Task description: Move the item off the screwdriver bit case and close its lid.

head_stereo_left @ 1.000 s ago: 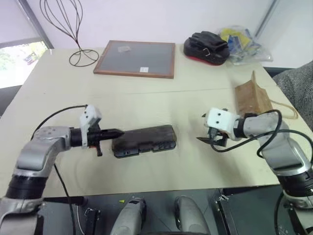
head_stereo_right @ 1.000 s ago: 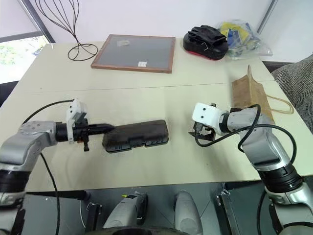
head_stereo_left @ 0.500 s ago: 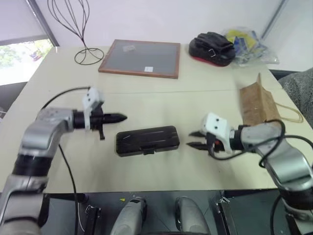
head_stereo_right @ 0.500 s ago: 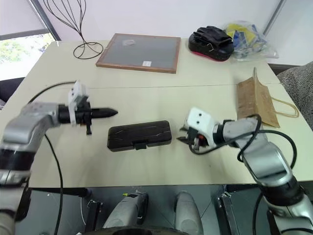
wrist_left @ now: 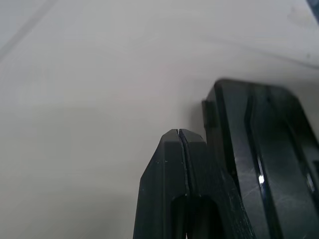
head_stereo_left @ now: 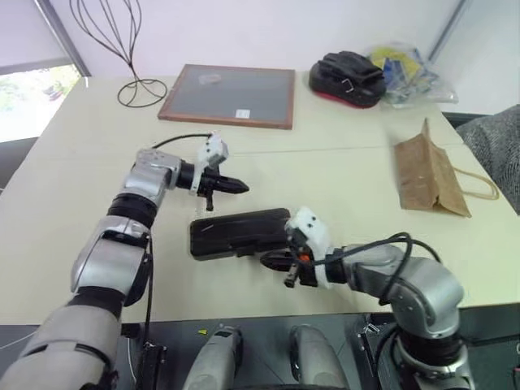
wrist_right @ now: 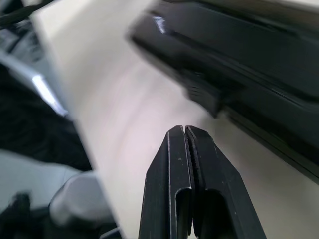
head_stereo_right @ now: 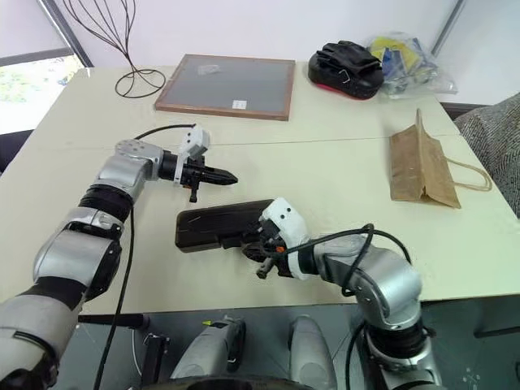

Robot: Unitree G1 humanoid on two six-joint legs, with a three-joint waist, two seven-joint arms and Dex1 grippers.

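The lid [head_stereo_left: 240, 223] is down now, lying flat on the screwdriver bit case [head_stereo_left: 237, 236], which sits at the centre of the frame on the table [head_stereo_left: 89, 187]. A second ago it already lay flat with the left gripper's tip a little off its left end. That looks like the closing step landed, though whether the latch on the near edge has caught I can't tell from here.

The brown paper bag [head_stereo_left: 426, 172] lies at the right of the frame, well apart from the case, so that half of the job is done.

The right gripper [head_stereo_left: 275, 262] has swung in from the right and snapped closed on nothing; a second ago its jaws stood wide. It now sits just beside the case's lower right corner, near the latch edge.

The left gripper [head_stereo_left: 241, 188] is pinched closed and empty too, and has moved above the case's upper edge, clear of it.

My read: a press on the latch could be next.
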